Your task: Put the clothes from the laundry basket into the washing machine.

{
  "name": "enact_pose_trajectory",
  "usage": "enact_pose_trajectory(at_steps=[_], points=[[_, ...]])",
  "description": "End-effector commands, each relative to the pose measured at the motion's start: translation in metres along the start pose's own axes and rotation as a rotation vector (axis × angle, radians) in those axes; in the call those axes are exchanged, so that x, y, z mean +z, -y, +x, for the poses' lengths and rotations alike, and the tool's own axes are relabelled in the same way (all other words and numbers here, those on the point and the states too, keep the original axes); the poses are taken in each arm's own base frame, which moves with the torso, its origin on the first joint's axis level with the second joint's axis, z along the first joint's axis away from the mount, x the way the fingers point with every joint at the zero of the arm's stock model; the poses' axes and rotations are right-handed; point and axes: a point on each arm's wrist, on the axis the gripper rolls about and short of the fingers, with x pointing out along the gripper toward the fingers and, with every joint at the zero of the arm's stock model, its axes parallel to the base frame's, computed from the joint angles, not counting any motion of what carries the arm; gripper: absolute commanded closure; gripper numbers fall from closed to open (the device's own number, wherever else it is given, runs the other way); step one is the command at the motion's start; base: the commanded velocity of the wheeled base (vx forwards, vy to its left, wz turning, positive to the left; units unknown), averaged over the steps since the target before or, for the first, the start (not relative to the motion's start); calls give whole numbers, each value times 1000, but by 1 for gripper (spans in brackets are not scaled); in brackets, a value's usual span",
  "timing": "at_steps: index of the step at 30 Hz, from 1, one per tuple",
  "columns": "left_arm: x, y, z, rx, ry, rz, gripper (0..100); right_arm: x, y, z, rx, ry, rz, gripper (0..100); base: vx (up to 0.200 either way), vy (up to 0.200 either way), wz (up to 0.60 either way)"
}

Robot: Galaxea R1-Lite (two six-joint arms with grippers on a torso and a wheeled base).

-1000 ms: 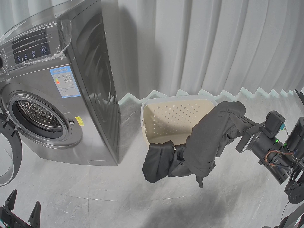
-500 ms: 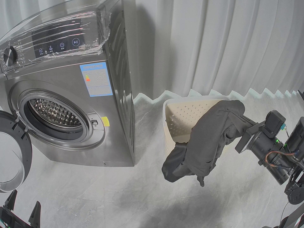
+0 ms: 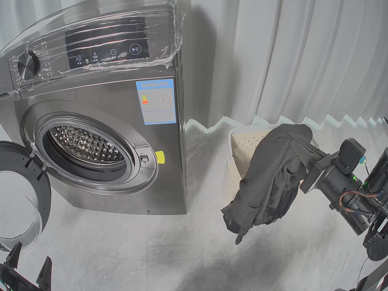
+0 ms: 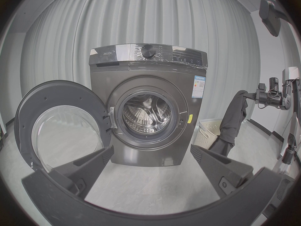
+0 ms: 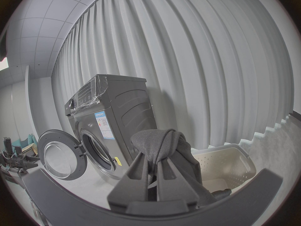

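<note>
Holds a dark grey garment up at centre right of the head view, pinched in the right gripper, jaws closed tight on the bunched top fold (plainest in the right wrist view, with the cloth heaped over both fingers). Lets the rest hang in long folds in front of the cream laundry basket, lower end dangling past the basket's outer wall, over the grey floor; cannot tell whether any cloth touches basket or floor. Leaves the garment well apart from the washing machine, which fills the left and centre of the frame against the white curtain. Shows the round door swung fully open at far left, and the perforated steel drum visible through the port. Carries the left gripper low in the bottom left corner, jaws spread wide, facing the open port from some way back in the left wrist view.
</note>
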Motion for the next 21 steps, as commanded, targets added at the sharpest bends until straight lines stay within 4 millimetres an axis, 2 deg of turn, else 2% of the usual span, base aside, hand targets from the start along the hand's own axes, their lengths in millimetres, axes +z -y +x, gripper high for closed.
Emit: enact_pose_trajectory(at_steps=[1,7,16,21], points=[[-5,0,0,1,0,-1,0,-2,0,0,-1,-6,-1,100,-200,0,0],[-5,0,0,1,0,-1,0,-2,0,0,0,-6,-1,100,-200,0,0],[-5,0,0,1,0,-1,0,-4,0,1,2,-17,-3,100,0,0,0],[-5,0,0,-1,-2,-1,0,-3,0,1,1,-12,-2,100,0,200,0]])
